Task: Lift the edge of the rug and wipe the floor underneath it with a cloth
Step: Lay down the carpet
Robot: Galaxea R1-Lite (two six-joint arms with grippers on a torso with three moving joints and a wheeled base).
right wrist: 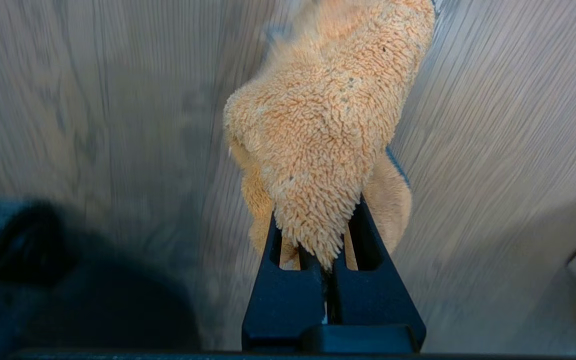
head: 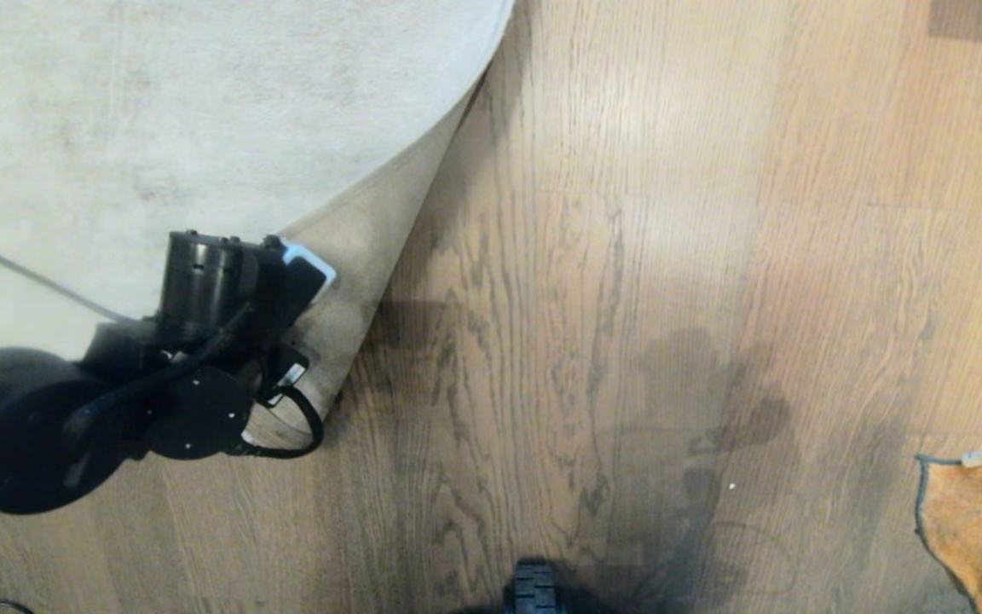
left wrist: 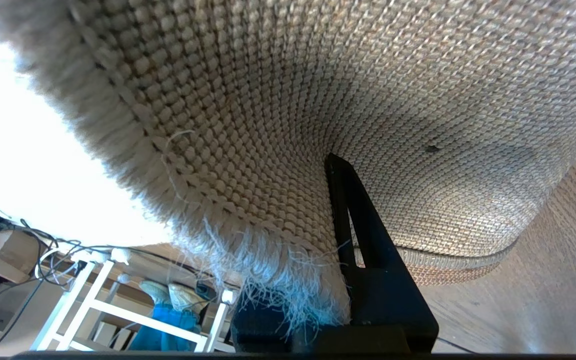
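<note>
the left tool (left wrist: 338, 280) is clamped on the rug edge (head: 355, 256), holding the corner peeled up and folded back so the beige woven backing faces outward; the fold curves away toward the far side of the head view, and the floor (head: 585, 298) beside it lies bare; the right tool (right wrist: 327, 270) is closed on the cloth (right wrist: 323, 125), pinching a bunched end while the rest hangs loose ahead of the fingers; in the head view the cloth (head: 981, 529) shows at the near right border, well apart from the lifted corner.

the rug looks thick and fairly stiff through its weave, heavy enough to sag and pull against a grip, so a hold set well in from the frayed fringe seems safer than one on the loose threads; the cloth is light, soft and floppy, likely to drag and fold as it is pushed, so a pinch near its middle with plenty trailing onto the planks should wipe best; the wood looks smooth, and the cloth should slide easily.
</note>
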